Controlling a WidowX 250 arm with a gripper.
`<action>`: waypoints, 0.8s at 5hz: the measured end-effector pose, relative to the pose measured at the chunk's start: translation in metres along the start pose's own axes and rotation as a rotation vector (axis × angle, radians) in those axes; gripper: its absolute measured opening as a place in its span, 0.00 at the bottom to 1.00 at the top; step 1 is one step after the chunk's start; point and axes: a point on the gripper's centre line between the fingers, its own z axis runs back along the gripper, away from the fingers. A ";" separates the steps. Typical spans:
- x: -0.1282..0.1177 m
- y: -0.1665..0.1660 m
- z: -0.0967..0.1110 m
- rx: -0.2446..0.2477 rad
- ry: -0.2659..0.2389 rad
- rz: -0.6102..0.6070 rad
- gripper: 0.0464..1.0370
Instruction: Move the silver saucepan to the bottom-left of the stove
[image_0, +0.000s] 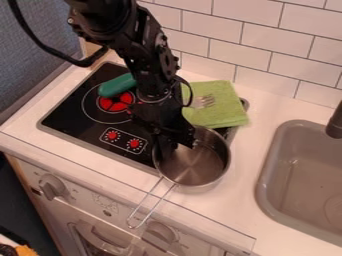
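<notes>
Pan (194, 172), silver, upright, at front R corner of stove (65, 112): body overlaps the stove's edge & extends over the white counter (242, 197). Its interior is in view from above; long wire handle (152, 202) points to lower L, out over the counter's front edge. Pan thus lies R of the stove's bottom-L area, i.e. not at the spot named in the task.

Arm (137, 42), black, enters at top edge, L of ctr, & slants down across the stove. Gripper (179, 146) hangs at the pan's upper-L rim, partly over its interior; cannot tell whether it is clamped on the rim or released. Cable (50, 49) loops L of the arm.

Stove: black top w/ red-centred burner (115, 105) on L; 2 red knob marks (123, 139) in a white outline nr front. Dk green item (117, 85), rounded end toward L, lies at the burner's rear edge, its R end hidden behind the arm.

Cloth (220, 114), lt green, at rear R of stove, w/ fork (204, 101) on top, partly hidden by arm.

Sink (267, 182), grey, set in counter at far R; black tap (335, 122) at its rear. Tiles (257, 52), white, behind; oven (80, 202) w/ knobs below the counter.
</notes>
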 end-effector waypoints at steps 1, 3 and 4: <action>-0.001 -0.002 0.000 -0.010 0.003 -0.003 0.03; 0.001 0.012 0.016 -0.004 -0.027 -0.001 0.03; -0.002 0.027 0.027 0.000 -0.041 0.020 0.03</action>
